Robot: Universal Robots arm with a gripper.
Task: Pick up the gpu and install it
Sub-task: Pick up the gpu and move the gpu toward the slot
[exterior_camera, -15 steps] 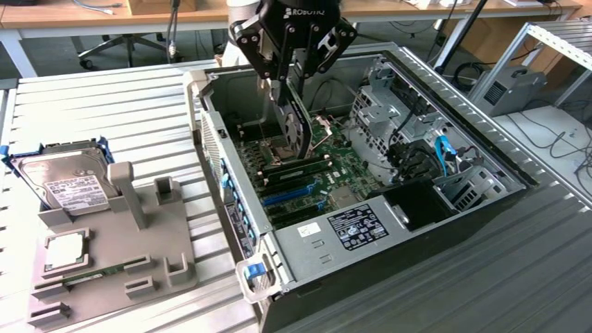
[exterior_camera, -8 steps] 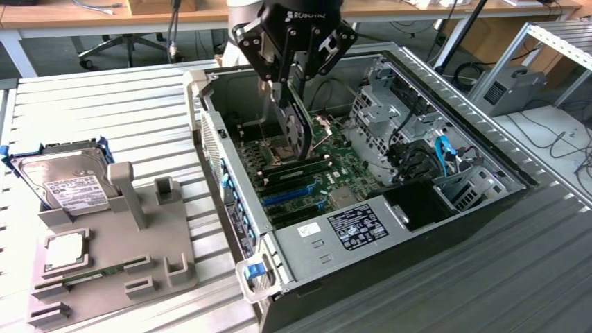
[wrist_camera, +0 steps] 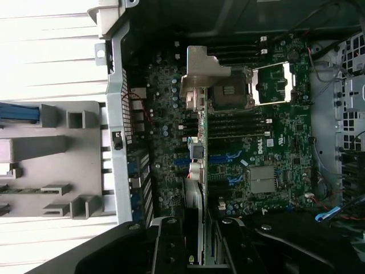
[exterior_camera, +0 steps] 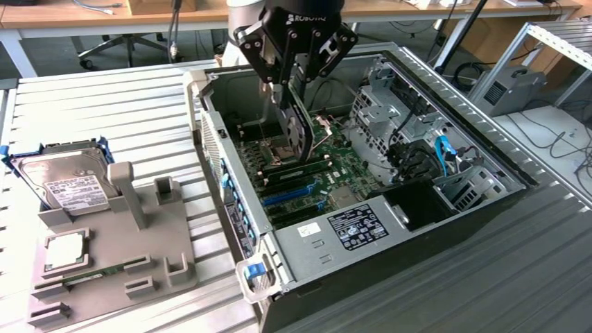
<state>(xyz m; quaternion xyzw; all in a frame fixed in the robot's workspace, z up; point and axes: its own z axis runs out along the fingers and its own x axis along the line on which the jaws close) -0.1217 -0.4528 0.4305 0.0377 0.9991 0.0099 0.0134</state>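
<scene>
Inside computer case, motherboard under gpu

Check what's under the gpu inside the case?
The gpu, held edge-down in the gripper, hangs over the motherboard, near its blue slots. The strip of board directly beneath its lower edge is covered.

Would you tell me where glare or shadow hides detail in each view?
Exterior view: even light, only the cavity by the power supply goes black. Wrist view: the slatted table is washed out white, the motherboard dim, the CPU socket glints, the pincer gripping the gpu shadowed.
</scene>
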